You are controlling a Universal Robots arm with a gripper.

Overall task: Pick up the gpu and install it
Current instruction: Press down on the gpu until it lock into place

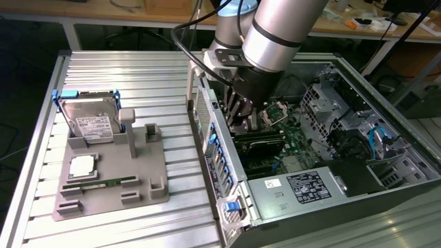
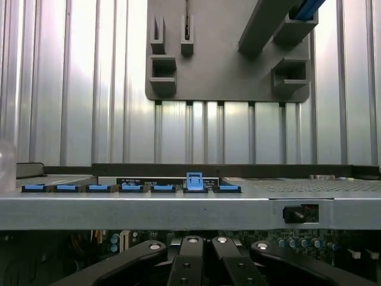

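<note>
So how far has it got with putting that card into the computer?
Well along, it seems. The grey holder keeps the hard drive and memory stick, with no card on it. The gripper is shut and down inside the open case, just over the motherboard. I can't make out the card itself there, so whether it is fully seated can't be told.

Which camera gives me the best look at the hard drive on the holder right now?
The exterior view: the hard drive stands tilted in its blue cradle at the grey holder's far end, label visible. The wrist view catches just a blue corner of that cradle past the holder's posts.
</note>
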